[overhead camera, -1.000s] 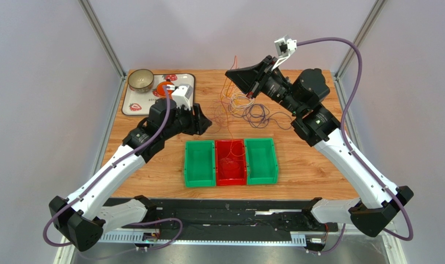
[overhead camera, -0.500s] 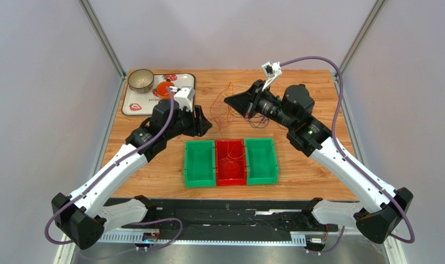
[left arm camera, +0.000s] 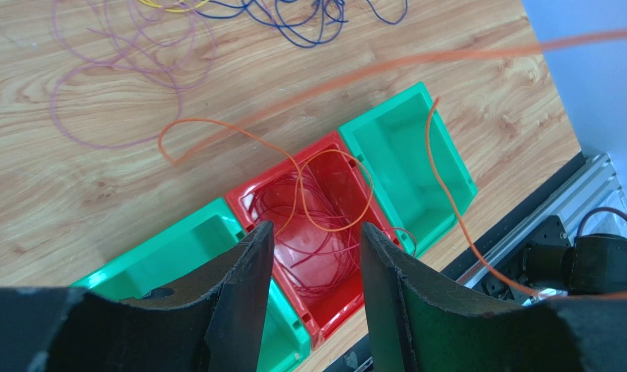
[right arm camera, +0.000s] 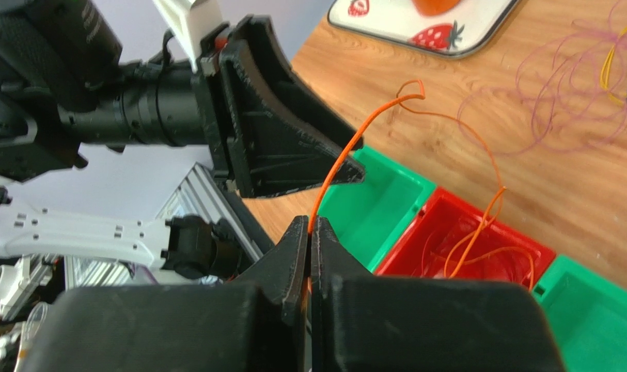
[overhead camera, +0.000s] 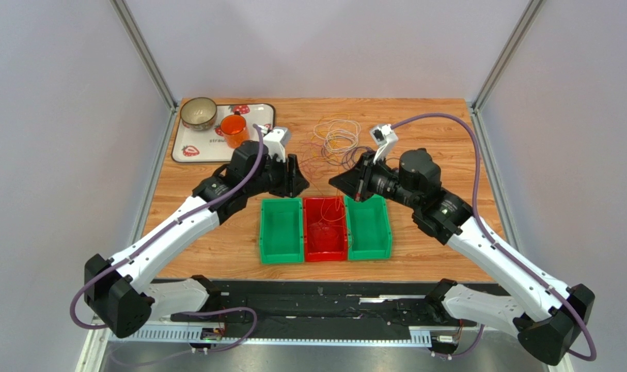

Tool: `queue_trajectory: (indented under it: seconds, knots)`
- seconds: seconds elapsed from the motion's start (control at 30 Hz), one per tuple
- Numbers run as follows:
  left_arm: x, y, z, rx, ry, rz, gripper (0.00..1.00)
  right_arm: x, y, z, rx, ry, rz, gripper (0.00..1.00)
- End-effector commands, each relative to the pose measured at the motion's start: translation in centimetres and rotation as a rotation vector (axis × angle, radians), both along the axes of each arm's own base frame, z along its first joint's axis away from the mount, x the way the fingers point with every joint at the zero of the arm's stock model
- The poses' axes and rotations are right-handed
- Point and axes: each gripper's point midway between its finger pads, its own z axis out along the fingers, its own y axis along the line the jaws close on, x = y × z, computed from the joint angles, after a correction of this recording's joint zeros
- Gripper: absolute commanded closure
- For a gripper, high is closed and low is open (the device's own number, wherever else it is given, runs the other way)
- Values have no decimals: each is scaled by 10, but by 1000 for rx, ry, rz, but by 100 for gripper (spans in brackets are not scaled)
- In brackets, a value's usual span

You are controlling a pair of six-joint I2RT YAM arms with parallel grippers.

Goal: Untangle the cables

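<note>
A loose pile of thin cables (overhead camera: 336,143), purple, dark blue, yellow and white, lies on the wooden table behind the bins. My right gripper (overhead camera: 341,184) (right arm camera: 310,225) is shut on an orange cable (right arm camera: 348,151), which rises from the jaws, loops over and hangs into the red bin (overhead camera: 325,232) (right arm camera: 417,248). Red wires lie coiled in that bin (left arm camera: 262,182). My left gripper (overhead camera: 297,182) (left arm camera: 316,229) is open and empty above the bins, and the orange cable (left arm camera: 208,122) loops past just ahead of its fingers.
Two green bins (overhead camera: 281,231) (overhead camera: 368,226) flank the red one. A strawberry tray (overhead camera: 192,147) at the back left carries a bowl (overhead camera: 199,113) and an orange cup (overhead camera: 233,130). A black rail runs along the near table edge (overhead camera: 316,306).
My right gripper has come down and forward from above the cable pile to the bins' back edge, bringing the orange cable. My left gripper has moved right towards the bins.
</note>
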Motion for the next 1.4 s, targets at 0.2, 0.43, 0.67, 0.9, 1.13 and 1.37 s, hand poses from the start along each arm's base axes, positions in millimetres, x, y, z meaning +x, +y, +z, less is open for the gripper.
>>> queue_trajectory:
  seconds: [0.2,0.43,0.67,0.9,1.13,1.37]
  knots:
    - [-4,-67,-9,-4,-7,-144,47,-40,-30,31,11,-83,9,100]
    - [0,-100,-48,7,66,-181,49,-44,-37,32,13,-79,-6,100]
    - [-4,-119,-90,58,167,-224,53,-47,-48,38,18,-103,-39,100]
    - [-15,-108,-120,126,275,-185,58,-45,-51,35,5,-96,-61,100]
    - [-30,-82,-140,220,327,-153,61,-42,-48,31,0,-84,-61,100]
    - [-46,-61,-155,278,375,-136,64,-41,-46,28,1,-75,-62,100]
